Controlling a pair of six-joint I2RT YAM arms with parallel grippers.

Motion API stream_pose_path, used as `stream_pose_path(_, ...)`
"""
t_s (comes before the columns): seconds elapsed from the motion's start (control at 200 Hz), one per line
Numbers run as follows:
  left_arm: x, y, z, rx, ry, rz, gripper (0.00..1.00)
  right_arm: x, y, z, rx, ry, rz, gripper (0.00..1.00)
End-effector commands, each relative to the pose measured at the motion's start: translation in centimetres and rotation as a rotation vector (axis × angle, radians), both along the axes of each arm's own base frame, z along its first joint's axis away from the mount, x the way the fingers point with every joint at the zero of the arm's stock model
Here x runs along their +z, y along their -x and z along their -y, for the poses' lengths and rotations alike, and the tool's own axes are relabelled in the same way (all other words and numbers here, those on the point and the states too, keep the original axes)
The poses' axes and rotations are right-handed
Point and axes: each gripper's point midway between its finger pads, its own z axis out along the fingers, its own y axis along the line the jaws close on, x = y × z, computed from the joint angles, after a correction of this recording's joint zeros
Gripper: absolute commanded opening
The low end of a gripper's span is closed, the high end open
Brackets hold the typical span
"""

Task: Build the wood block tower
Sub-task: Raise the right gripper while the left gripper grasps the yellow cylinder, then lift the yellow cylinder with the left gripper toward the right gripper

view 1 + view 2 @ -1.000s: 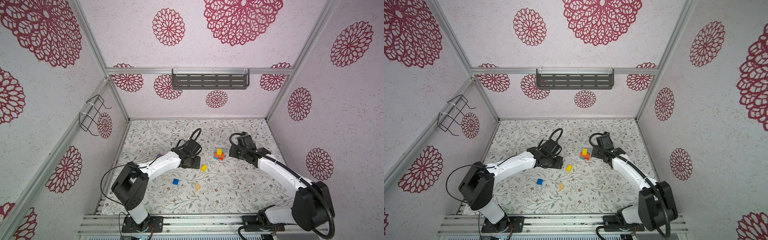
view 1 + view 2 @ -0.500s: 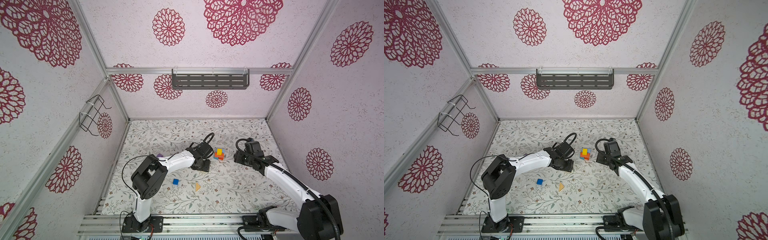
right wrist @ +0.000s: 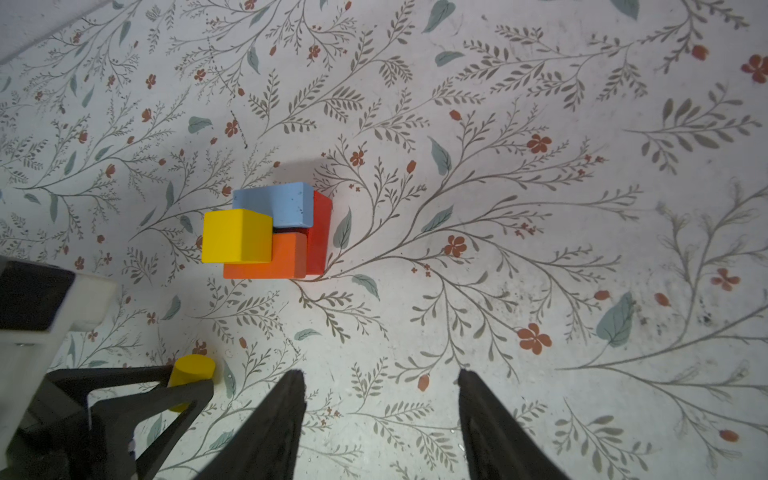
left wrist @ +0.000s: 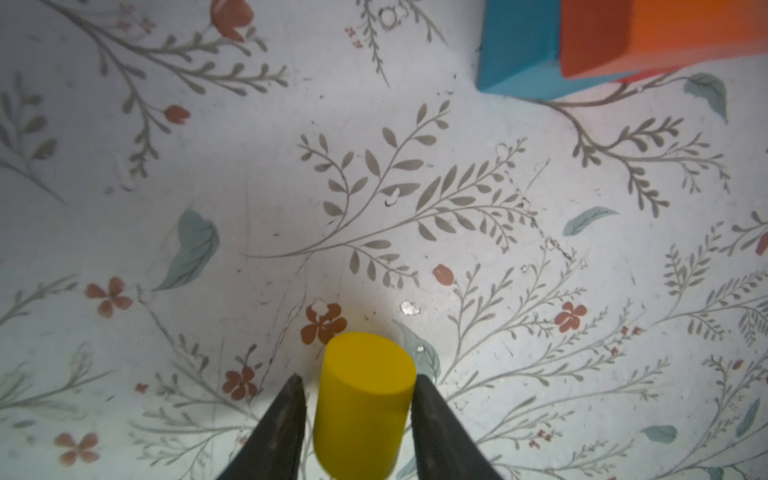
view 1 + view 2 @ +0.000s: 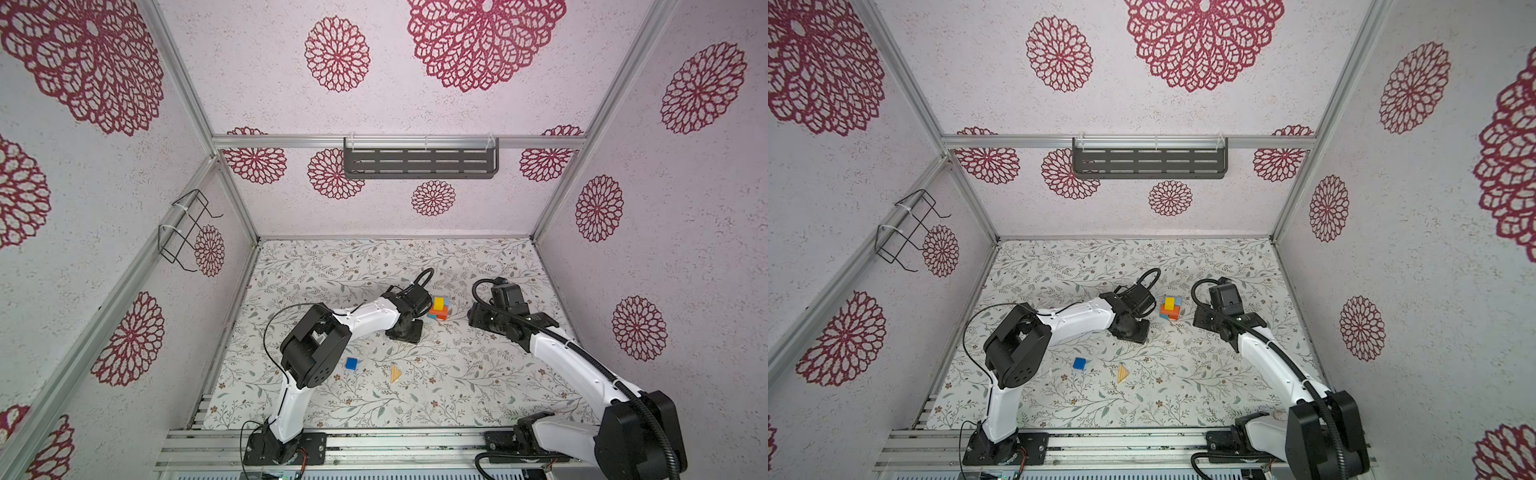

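Tower [image 5: 439,309] part-built at mid-bench: a few blocks are stacked, a yellow cube uppermost. A blue cube [image 5: 351,363] and a wooden wedge [image 5: 395,373] lie loose on the bench [image 5: 457,395], nearer and left, not yet placed. My left arm reaches just left of the tower, wrist bent down. Its left claw [image 4: 355,380] brackets a yellow cylinder [image 4: 363,407]; I cannot tell whether the pinch is firm. My right claw [image 3: 380,374], spread and empty, hovers just right of the tower.
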Motion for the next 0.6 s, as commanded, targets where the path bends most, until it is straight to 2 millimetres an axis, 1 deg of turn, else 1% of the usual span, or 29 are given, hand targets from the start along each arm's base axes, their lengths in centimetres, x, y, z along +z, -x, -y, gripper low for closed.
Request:
stream_pose_path(0.0, -0.2, 0.1, -0.1, -0.012, -0.015, -0.003, 0.39, 1.3, -0.2, 0.0, 0.018, -0.011, 0.045, 0.62)
stream_pose_path(0.185, 1.0, 0.0, 0.0, -0.026, 0.020, 0.034, 0.33, 1.8, -0.4, -0.2, 0.031, -0.037, 0.046, 0.62)
stream_pose_path(0.305, 2.2, 0.0, 0.0, -0.047, 0.048, 0.074, 0.31, 2.5, -0.5, -1.0, 0.079, -0.075, 0.046, 0.63)
stream_pose_path(0.33, 2.0, 0.0, -0.1, -0.053, 0.045, 0.078, 0.31, 2.7, -0.5, -1.2, 0.098, -0.087, 0.047, 0.63)
stream_pose_path(0.34, 3.2, -0.1, 0.0, -0.056, 0.064, 0.099, 0.31, 2.7, -0.5, -1.4, 0.108, -0.093, 0.047, 0.64)
stream_pose_path(0.355, 3.7, -0.1, 0.0, -0.062, 0.075, 0.112, 0.30, 2.9, -0.4, -1.6, 0.120, -0.100, 0.046, 0.64)
stream_pose_path(0.465, 5.9, -0.1, 0.1, -0.109, 0.128, 0.184, 0.30, 3.5, 0.0, -3.3, 0.221, -0.156, 0.024, 0.64)
stream_pose_path(0.545, 7.7, 0.0, 0.5, -0.153, 0.189, 0.246, 0.31, 4.0, 0.6, -5.2, 0.315, -0.231, -0.004, 0.62)
stream_pose_path(0.595, 8.6, 0.2, 0.6, -0.177, 0.220, 0.279, 0.32, 4.2, 0.8, -6.0, 0.353, -0.270, -0.012, 0.60)
